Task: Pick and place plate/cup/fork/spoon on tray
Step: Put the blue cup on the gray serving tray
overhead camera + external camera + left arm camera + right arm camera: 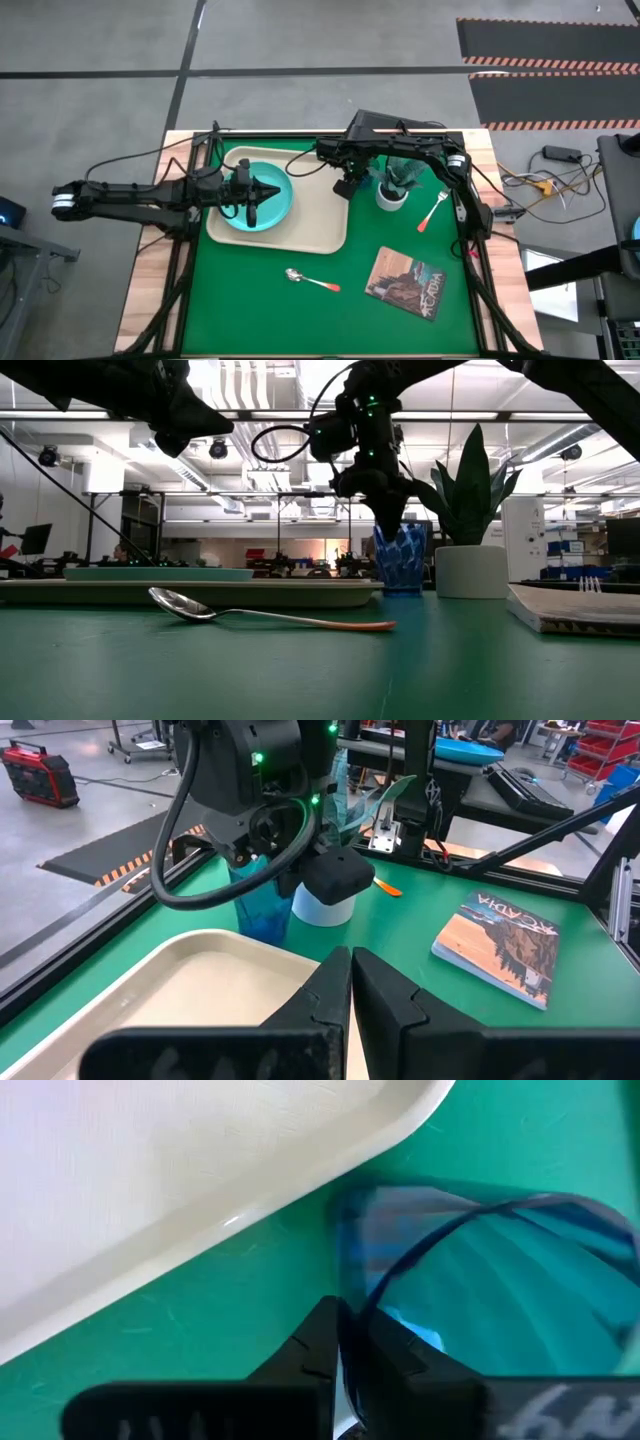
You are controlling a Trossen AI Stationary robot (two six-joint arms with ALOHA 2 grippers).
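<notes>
left tool [350, 982] closed, right tool [345, 1342] clamped

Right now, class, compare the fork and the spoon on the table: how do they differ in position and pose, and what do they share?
The spoon lies on the green mat just off the tray's near edge, while the fork lies on the far side of the white plant pot from the tray. The spoon lies nearly level across the high view, bowl towards the left arm; the fork lies steeply slanted. Both have red-orange handles, and no gripper touches either.
</notes>
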